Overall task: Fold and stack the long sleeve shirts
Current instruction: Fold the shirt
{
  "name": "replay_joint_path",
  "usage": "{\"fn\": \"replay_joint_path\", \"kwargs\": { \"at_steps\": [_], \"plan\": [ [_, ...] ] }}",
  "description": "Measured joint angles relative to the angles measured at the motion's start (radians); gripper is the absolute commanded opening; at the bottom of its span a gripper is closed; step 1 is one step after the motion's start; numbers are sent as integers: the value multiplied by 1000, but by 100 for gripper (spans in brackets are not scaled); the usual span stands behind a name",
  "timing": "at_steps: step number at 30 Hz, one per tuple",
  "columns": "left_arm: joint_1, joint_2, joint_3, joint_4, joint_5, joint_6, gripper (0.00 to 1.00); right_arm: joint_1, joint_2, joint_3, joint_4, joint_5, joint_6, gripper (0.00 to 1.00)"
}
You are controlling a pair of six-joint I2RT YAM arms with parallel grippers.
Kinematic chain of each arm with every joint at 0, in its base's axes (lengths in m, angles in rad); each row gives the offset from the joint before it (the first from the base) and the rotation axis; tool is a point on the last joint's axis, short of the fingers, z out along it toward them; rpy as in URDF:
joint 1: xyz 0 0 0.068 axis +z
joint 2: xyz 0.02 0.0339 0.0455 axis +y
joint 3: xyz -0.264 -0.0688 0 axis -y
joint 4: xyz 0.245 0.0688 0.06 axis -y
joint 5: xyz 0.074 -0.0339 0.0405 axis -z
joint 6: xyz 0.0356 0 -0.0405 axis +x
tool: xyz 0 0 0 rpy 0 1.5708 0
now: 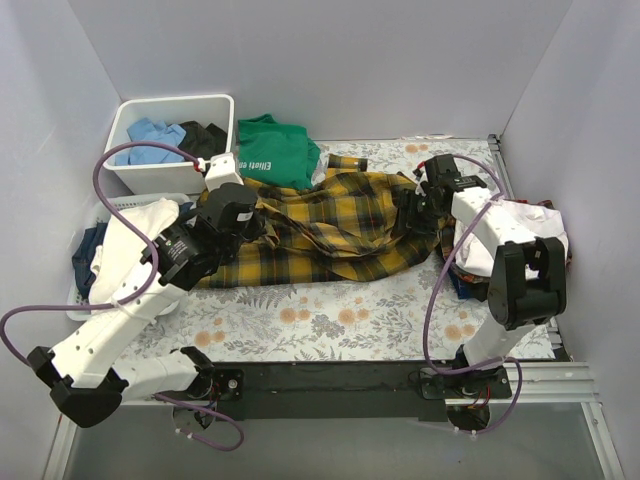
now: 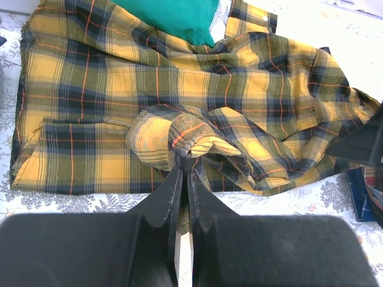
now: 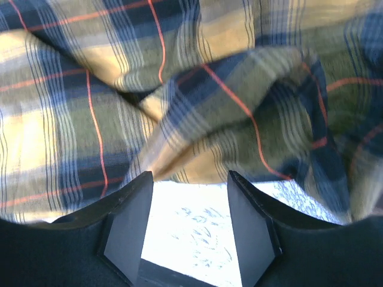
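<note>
The left gripper (image 2: 183, 173) is clamped tight on a bunched-up fold of the big yellow-and-black plaid flannel shirt (image 2: 119, 89), which sprawls crumpled ahead of it over the floral tablecloth (image 2: 72, 203). The right gripper (image 3: 188, 200) sits at the shirt's edge with fingers spread and nothing between them. A green T-shirt (image 2: 173, 15) lies just beyond the plaid.

Yellow-and-black plaid flannel shirt (image 1: 330, 235), rumpled, sprawled open across the middle of the table (image 1: 330, 320), one fold bunched upward.

Flannel shirt (image 1: 330, 232) on table (image 1: 330, 320), T-shirt (image 1: 276, 150) behind it, bin (image 1: 150, 181) at rear left.
</note>
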Motion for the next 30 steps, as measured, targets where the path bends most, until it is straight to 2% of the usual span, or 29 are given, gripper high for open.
{"fn": "replay_joint_path", "kwargs": {
  "at_steps": [8, 11, 12, 14, 15, 16, 23, 30],
  "plan": [
    [0, -29, -7, 14, -1, 0, 0, 0, 158, 110, 3, -14, 32, 58],
    [0, -31, -14, 26, 0, 0, 0, 0, 183, 117, 3, -16, 43, 42],
    [0, -30, -16, 26, 0, 0, 0, 0, 188, 117, 1, -16, 45, 31],
    [0, -27, -17, 26, -1, 0, 0, 0, 190, 116, -2, -17, 45, 19],
    [0, -24, -17, 27, -1, 0, 0, 0, 189, 116, -3, -17, 49, 8],
    [0, -21, -17, 27, -2, 0, 0, 0, 189, 116, -3, -17, 50, 3],
    [0, 60, 61, 65, -49, 40, 0, -1, 188, 126, -10, 2, 69, 1],
    [0, 180, 203, 188, -126, 142, 0, -26, 188, 256, -1, 24, 99, 1]
  ]
}}
